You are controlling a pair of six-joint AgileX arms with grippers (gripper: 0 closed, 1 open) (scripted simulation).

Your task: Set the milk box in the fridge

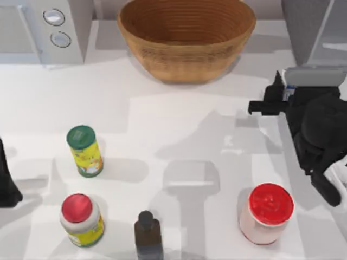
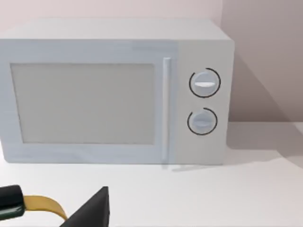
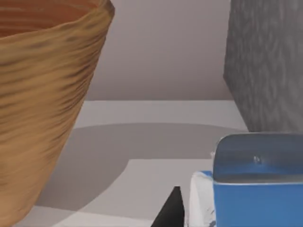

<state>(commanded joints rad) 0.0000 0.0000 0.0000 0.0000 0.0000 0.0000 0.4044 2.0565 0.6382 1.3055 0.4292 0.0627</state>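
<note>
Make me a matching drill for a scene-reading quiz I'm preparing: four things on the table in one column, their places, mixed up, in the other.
Things:
1. basket
2. milk box
3. green-lidded jar
4. dark bottle

Places:
A. front edge of the table, near the middle
B. left half of the table, behind the small red-lidded jar
C. back of the table, centre
D. at the right gripper, in front of the fridge

Pairs: 1-C, 2-D, 3-B, 4-A

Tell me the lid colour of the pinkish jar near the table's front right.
Red: the pinkish jar carries a bright red round lid, clearest in the top view.
</note>
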